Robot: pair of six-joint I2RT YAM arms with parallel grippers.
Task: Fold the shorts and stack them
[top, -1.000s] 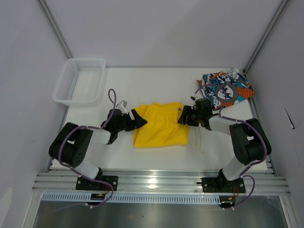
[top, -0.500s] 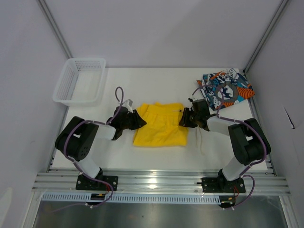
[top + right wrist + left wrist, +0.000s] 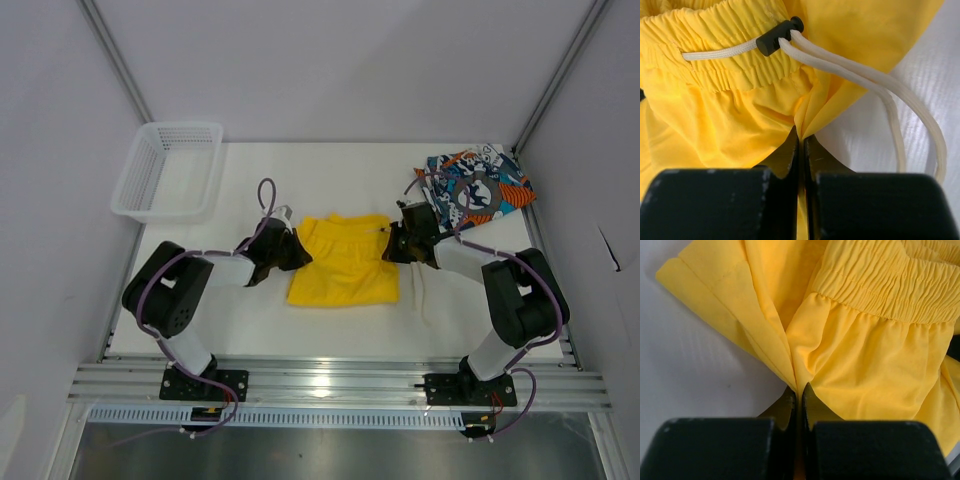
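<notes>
Yellow shorts lay flat between my two tools, left tool clamped on one side edge, right tool on the other beside the drawstring. Fold step, I reckon: next means lifting both sides together. Printed shorts sat just beyond the right tool; worktop behind both tools looked open.

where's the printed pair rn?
Top view: the printed shorts lie at the table's far right corner, beyond the right tool, up and right of the yellow shorts.
</notes>
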